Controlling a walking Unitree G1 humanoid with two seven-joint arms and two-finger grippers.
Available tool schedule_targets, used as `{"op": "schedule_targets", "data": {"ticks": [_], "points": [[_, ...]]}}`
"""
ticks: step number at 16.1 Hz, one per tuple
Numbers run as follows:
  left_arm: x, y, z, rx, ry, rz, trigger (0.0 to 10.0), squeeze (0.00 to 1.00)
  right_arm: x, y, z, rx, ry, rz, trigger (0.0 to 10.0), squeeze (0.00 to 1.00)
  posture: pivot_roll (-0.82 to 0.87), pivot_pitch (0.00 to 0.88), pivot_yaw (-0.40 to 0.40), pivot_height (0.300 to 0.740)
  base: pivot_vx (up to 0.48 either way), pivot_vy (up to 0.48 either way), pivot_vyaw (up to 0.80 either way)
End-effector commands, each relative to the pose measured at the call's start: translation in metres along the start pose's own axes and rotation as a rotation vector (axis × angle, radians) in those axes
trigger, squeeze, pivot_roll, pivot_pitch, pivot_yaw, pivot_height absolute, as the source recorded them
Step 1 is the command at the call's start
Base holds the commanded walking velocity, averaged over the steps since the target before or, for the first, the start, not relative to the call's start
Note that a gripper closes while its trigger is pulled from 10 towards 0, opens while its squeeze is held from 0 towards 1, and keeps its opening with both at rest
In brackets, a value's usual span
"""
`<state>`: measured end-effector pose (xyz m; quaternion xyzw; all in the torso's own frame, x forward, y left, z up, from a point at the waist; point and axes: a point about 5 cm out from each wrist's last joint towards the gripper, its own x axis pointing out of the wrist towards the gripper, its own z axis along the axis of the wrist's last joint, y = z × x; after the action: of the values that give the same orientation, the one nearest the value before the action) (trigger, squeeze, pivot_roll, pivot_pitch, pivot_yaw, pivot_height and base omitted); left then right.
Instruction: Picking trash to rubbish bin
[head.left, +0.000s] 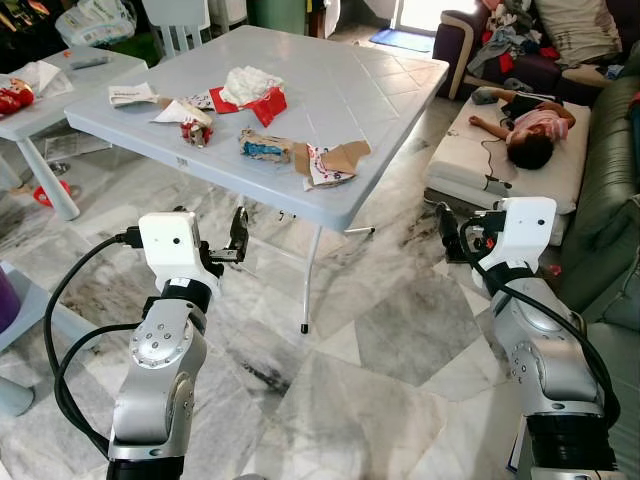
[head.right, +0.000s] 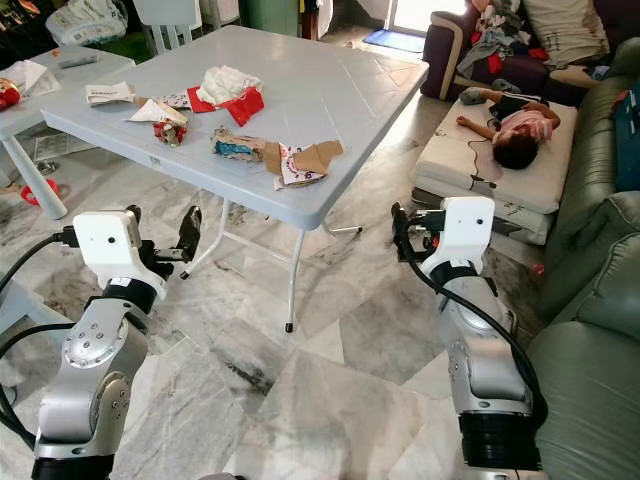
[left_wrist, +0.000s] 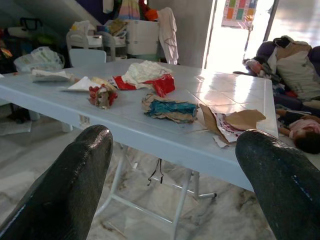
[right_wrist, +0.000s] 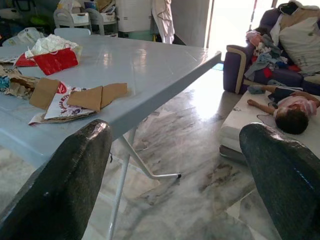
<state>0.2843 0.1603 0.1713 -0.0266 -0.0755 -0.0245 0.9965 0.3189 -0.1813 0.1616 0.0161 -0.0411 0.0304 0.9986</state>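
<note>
We see torn brown cardboard scraps and crumpled red-and-white wrappers on the pale blue folding plastic table. Both the left gripper and right gripper hover higher than its edge, fingers spread, empty. A person lies on what may be a white mattress.

A pale blue folding table stands on a marble-patterned floor as daylight enters beyond; a person lies on a white mattress beside a dark sofa.
</note>
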Motion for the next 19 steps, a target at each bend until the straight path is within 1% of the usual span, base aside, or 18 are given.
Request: {"op": "schedule_targets", "data": {"ticks": [1, 6, 9, 13, 19], "points": [[0.0003, -0.0036, 0.0052, 0.002, -0.016, -0.004, 10.0, 0.0, 0.0011, -0.0001, 0.0063, -0.002, -0.016, 0.008, 10.0, 0.0, 0.13, 0.111, -0.044, 0.74, 0.0, 0.0, 0.0], [0.0028, -0.003, 0.0052, 0.004, -0.009, 0.008, 10.0, 0.0, 0.002, 0.0061, 0.0075, -0.02, -0.018, 0.043, 10.0, 0.0, 0.14, 0.116, -0.046, 0.74, 0.0, 0.0, 0.0], [0.0029, -0.0028, 0.0055, -0.001, -0.009, 0.017, 10.0, 0.0, 0.0025, 0.0068, 0.007, -0.006, -0.016, 0.04, 10.0, 0.0, 0.14, 0.117, -0.046, 0.74, 0.0, 0.0, 0.0], [0.0028, -0.0047, 0.0045, -0.02, -0.004, 0.001, 10.0, 0.0, 0.0032, 0.005, 0.0064, 0.001, -0.013, 0.033, 10.0, 0.0, 0.14, 0.117, -0.046, 0.74, 0.0, 0.0, 0.0], [0.0036, -0.0042, 0.006, -0.03, -0.006, -0.002, 10.0, 0.0, 0.0044, 0.0094, 0.0084, -0.003, -0.021, 0.056, 10.0, 0.0, 0.14, 0.118, -0.048, 0.74, 0.277, 0.0, 0.0]]}}
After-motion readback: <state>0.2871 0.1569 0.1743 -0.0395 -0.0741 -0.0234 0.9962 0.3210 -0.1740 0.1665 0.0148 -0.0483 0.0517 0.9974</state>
